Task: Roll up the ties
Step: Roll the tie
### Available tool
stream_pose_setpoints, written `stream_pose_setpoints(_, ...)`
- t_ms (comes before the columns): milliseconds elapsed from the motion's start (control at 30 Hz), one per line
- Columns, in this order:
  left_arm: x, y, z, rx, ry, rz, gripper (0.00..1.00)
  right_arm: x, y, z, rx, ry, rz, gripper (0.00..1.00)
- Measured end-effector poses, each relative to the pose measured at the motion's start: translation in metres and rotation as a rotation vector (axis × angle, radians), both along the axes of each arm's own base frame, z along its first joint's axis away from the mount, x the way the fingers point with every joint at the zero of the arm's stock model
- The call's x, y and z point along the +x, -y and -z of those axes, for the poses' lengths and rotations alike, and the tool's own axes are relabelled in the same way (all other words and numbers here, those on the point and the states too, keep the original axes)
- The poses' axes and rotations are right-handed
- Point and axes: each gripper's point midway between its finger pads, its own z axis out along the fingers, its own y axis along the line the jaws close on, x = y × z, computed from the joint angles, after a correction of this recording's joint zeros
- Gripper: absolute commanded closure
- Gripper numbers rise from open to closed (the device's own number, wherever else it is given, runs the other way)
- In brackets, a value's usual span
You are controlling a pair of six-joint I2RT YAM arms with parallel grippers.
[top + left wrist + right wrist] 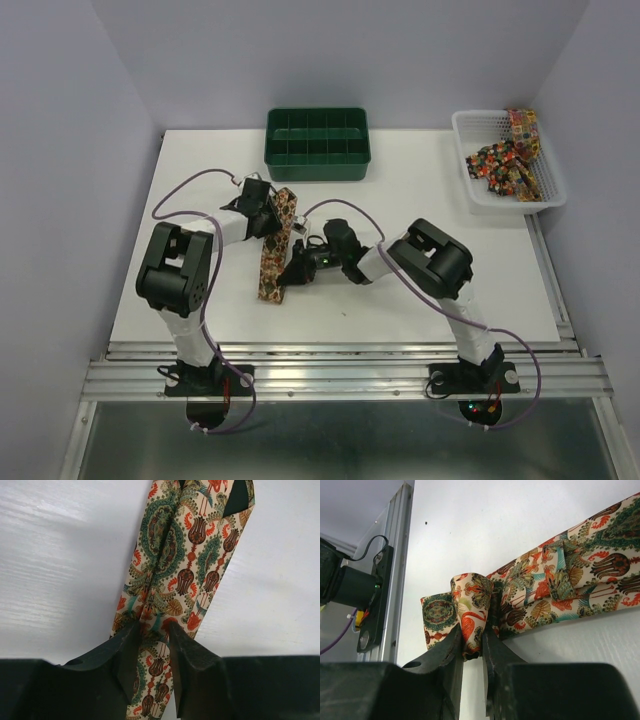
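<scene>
One printed tie (268,283) lies lengthwise on the white table left of centre. My left gripper (270,218) is at its far part. In the left wrist view the tie (175,555) runs between the fingers, and the gripper (152,630) is closed against its sides. My right gripper (292,270) is at the tie's near part. In the right wrist view it (472,637) is shut on a raised fold of the tie (560,590), with a short flap lying to the left. More ties (505,160) are heaped in the basket.
A green compartment tray (317,143) stands at the back centre, just beyond the left gripper. A white mesh basket (490,200) sits at the back right corner. The table's metal rail (395,555) runs along the near edge.
</scene>
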Motion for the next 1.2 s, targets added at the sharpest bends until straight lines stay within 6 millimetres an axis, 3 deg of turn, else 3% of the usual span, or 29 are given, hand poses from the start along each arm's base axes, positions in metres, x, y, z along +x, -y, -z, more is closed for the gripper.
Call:
stream_pose_setpoints(233,-0.036,-0.004,0.001,-0.033,0.008,-0.019,0.59,-0.015,0.01,-0.002,-0.023,0.02,-0.031,0.99)
stream_pose_setpoints(400,-0.053,-0.006,0.002,-0.06,0.001,-0.054,0.59,-0.038,0.016,-0.004,-0.044,0.03,-0.072,0.99)
stream_pose_setpoints(1200,-0.054,-0.006,0.002,-0.063,0.002,-0.088,0.59,-0.067,0.011,-0.013,-0.054,0.151,-0.189,0.99)
